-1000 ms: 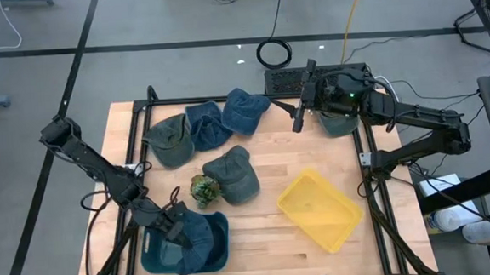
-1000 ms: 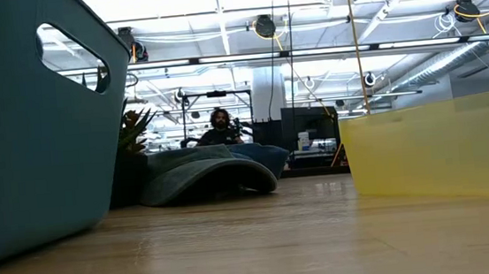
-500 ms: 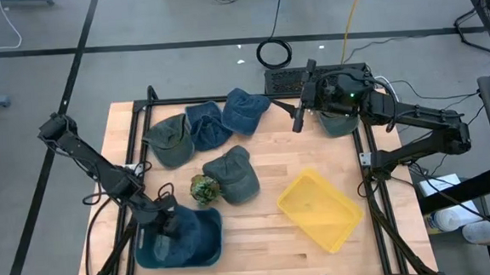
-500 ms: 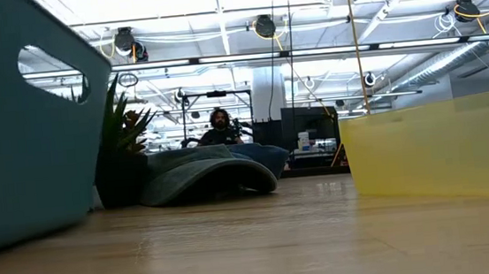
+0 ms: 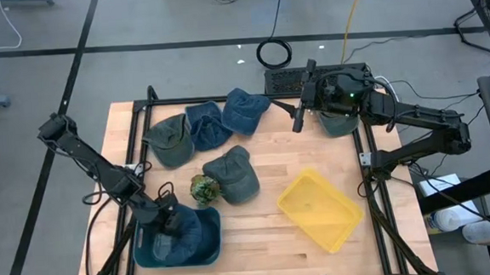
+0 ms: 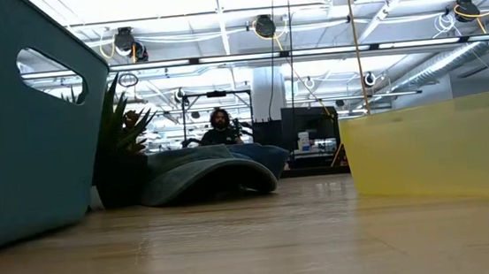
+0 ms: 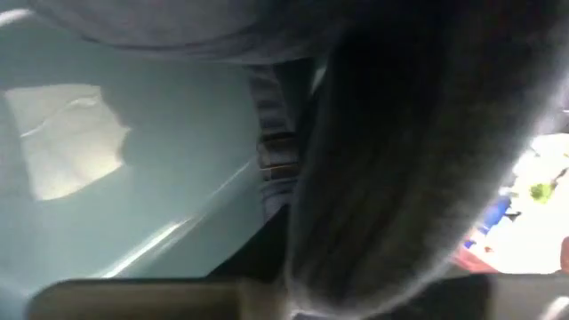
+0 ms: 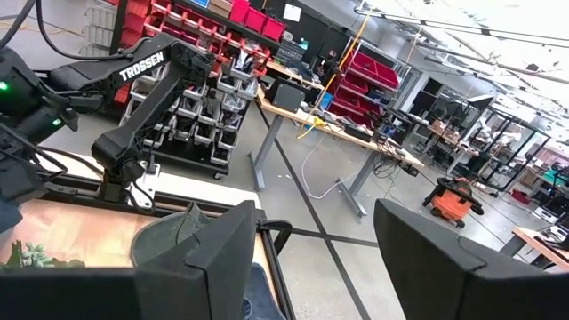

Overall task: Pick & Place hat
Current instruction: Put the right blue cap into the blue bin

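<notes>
- my left claw sits down inside the teal bin at the near left corner of the wooden table, pressed into the blue hat that fills most of the bin.
- from my left wrist, the hat's grey-blue cloth crowds the lens, with the bin's pale inner wall beside it; my own fingers are buried, so i cannot tell how far that claw is open or whether it grips the cloth.
- my right claw hangs above the far edge of the table, fingers spread wide apart and holding nothing; from that wrist the two dark fingers stand well apart.
- just beside that claw, at the far right corner, a grey-green hat lies partly under my right arm.
- four more hats lie on the table: an olive one, two blue ones in a row along the far side, and a grey-green one near the middle.
- a small potted plant stands touching that middle hat, between it and the bin.
- the yellow tray rests on the near right of the table, well apart from the bin.
- at table height, the bin's teal wall looms at one side, the tray's yellow wall at the other, and a person sits far off in the room behind.
</notes>
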`<state>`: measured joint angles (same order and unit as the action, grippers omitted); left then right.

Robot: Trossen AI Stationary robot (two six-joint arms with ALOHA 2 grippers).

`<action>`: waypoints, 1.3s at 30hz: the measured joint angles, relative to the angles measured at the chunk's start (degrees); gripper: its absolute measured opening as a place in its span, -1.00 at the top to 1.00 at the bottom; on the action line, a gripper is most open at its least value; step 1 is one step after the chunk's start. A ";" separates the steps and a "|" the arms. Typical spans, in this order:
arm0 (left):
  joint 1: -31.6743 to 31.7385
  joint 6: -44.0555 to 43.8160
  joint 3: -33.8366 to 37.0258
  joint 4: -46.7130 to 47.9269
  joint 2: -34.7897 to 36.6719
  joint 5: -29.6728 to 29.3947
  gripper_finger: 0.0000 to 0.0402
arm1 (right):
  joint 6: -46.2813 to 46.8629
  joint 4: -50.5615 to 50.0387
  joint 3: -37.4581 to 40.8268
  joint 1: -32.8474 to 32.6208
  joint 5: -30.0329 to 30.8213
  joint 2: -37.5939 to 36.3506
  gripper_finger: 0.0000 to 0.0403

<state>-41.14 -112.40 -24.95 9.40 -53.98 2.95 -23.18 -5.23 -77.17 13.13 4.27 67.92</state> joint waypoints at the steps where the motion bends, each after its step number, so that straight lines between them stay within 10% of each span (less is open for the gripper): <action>1: 0.03 0.02 0.00 -0.46 0.00 -0.17 0.44 | 0.00 0.00 0.00 0.00 0.00 0.00 -0.09; 13: 3.55 -12.23 0.00 1.25 0.00 11.09 -0.24 | -0.02 -0.13 0.00 0.00 0.02 0.00 -0.09; 39: 6.60 -15.07 -7.26 4.73 0.11 21.02 -0.28 | -2.96 -4.90 0.02 0.00 -0.09 0.04 -0.09</action>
<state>-34.54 -127.47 -32.21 14.12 -53.87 23.96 -26.14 -10.13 -77.14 13.13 4.19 67.96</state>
